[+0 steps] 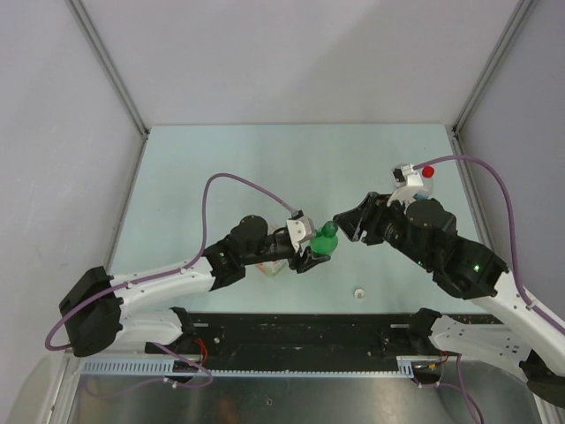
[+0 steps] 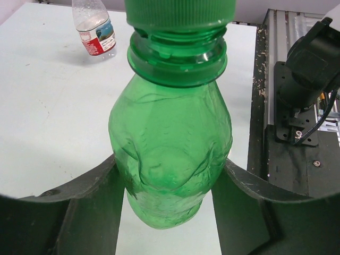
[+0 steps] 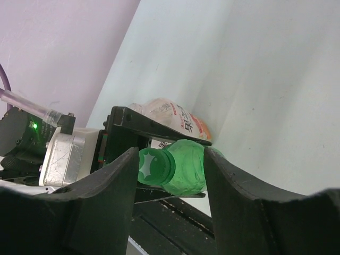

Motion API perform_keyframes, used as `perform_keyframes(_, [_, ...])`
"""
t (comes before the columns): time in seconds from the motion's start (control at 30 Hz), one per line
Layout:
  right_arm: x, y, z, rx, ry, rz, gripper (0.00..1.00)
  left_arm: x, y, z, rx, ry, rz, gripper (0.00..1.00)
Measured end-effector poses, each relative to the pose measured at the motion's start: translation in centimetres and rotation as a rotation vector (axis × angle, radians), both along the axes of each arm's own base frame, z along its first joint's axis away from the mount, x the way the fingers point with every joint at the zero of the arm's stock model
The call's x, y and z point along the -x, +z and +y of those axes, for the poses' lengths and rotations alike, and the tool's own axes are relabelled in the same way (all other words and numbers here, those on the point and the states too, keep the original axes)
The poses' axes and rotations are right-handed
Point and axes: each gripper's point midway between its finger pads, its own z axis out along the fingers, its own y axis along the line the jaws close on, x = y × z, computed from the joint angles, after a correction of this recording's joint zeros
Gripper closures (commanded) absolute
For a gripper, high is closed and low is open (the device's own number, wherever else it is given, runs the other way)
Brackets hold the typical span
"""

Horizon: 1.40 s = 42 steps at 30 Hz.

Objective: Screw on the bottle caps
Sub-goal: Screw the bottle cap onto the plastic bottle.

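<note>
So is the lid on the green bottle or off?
On. The green cap sits over the neck of the green bottle; whether it's screwed tight, cannot tell.

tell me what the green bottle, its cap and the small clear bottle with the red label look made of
green bottle: thin translucent plastic, glossy; light passes through, and the wall shows dents and creases.
green cap: probably denser, opaque plastic with a duller sheen.
small clear bottle: likely clear plastic, its wall crinkled; the label looks like glossy printed film.
</note>
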Motion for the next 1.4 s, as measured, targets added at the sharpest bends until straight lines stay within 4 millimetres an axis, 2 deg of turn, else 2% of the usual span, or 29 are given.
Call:
perform_keyframes(0.17, [0.2,-0.7,1.0,0.005,0.042,0.035,0.51,0.0,0.0,0.0,0.0,0.0,0.0,1.0])
perform_keyframes(0.37, [0.4,-1.6,2.2,0.019,0.095,0.072,0.63,0.0,-0.6,0.1,-0.02,0.001,0.014,1.0])
perform_keyframes(0.77, [0.6,-1.9,2.8,0.029,0.131,0.085,0.73,0.1,-1.1,0.2,-0.039,-0.001,0.028,1.0])
perform_keyframes(1.0, [0.9,-2.1,3.4,0.069,0.187,0.064,0.74,0.4,-1.4,0.5,-0.054,-0.025,0.062,1.0])
perform_keyframes(1.27, [1.7,-2.9,4.3,0.149,0.273,0.019,0.66,1.5,-2.3,1.0,-0.091,-0.089,0.123,1.0])
perform_keyframes(1.4, [2.1,-2.3,4.1,0.142,0.281,-0.004,0.62,2.1,-1.9,0.9,-0.079,-0.134,0.124,1.0])
